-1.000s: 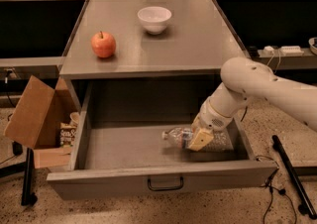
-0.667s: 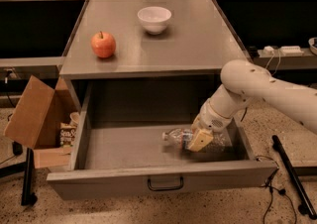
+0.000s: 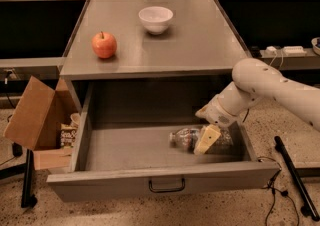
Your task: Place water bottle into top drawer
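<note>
Noted flat, matte grey metal cabinet top [image 3: 200,45]. Below it, found top drawer [image 3: 165,172] pulled open — wide, shallow, grey sheet metal, dark curved wire handle [image 3: 166,186] mid-front. Saw smooth white arm [image 3: 270,82] reaching in over the right wall. Logged brown cardboard box [image 3: 32,115] left of drawer, flap up. Found water bottle [image 3: 186,139] — clear, ribbed — lying on its side on drawer floor, right of centre. Recorded round white bowl [image 3: 156,19] and red apple [image 3: 104,45] on top, well apart. Observed gripper [image 3: 202,145] at bottle: cream finger [image 3: 207,139] across its front, other hidden behind, opened wide.
</note>
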Motion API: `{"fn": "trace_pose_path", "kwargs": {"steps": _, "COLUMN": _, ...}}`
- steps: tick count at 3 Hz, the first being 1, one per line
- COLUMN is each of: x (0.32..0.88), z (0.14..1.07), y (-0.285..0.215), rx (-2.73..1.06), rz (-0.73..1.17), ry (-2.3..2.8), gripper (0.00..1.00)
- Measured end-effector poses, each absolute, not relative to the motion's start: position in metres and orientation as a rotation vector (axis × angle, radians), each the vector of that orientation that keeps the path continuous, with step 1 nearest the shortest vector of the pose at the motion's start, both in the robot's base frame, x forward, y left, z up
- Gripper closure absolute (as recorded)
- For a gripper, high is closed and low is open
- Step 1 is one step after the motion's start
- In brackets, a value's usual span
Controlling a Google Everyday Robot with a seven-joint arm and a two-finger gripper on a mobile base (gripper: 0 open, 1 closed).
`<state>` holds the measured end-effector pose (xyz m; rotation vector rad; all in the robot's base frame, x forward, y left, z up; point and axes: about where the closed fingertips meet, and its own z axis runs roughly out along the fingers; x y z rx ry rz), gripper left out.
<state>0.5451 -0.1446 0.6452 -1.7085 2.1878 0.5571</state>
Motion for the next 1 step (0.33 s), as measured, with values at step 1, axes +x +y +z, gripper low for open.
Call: {"fn": "trace_pose_path", "kwargs": {"steps": 1, "x": 0.5550, "z": 0.6728, "y": -0.1521, "rx": -1.651, "rz": 0.578, "ry": 2.116, "gripper": 0.00}}
